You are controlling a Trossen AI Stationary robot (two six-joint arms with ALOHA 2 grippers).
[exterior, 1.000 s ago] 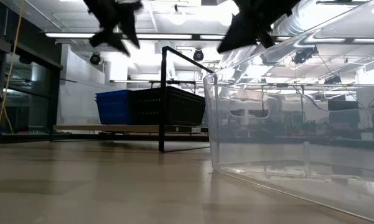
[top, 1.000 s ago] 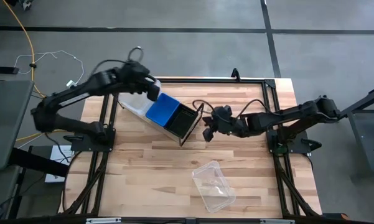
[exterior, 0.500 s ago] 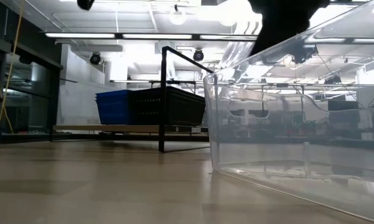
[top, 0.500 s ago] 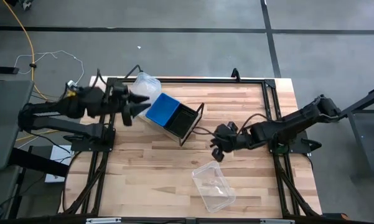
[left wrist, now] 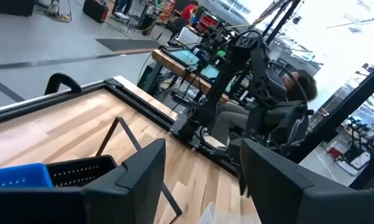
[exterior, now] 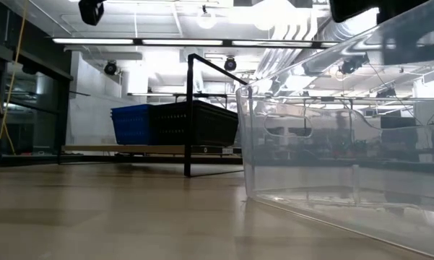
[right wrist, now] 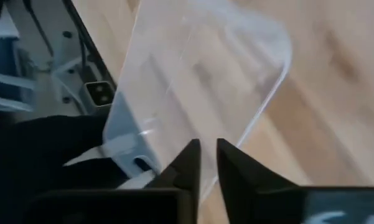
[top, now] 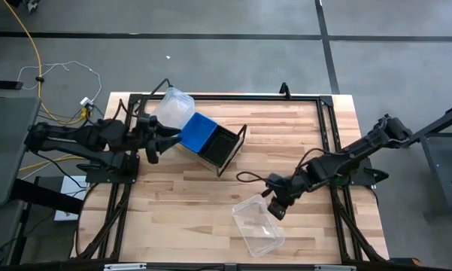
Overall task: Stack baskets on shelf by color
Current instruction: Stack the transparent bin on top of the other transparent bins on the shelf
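Note:
The shelf [top: 239, 144] stands slantwise at the table's far middle. In it sit a clear basket stack [top: 173, 110], a blue basket [top: 197, 133] and a black basket [top: 221, 147]. One more clear basket [top: 257, 224] rests with its bottom on the table near the front edge; it fills the low view's right [exterior: 346, 144]. My right gripper [top: 277, 208] slants down over that basket's far right rim [right wrist: 261, 93], its fingers [right wrist: 188, 163] a narrow gap apart. My left gripper [top: 152, 140] stands open and level at the shelf's left end, holding nothing [left wrist: 202, 180].
A black frame [top: 327, 113] runs round the tabletop's edges. Bare wood lies between the shelf and the loose clear basket and along the near left. A person sits at another robot station beyond the table [left wrist: 286, 106].
My left gripper has risen and moved toward the table's near edge and now points level. My right gripper has left the shelf's right end, gone toward the near edge and tipped downward over the loose clear basket. The baskets have stayed where they were.

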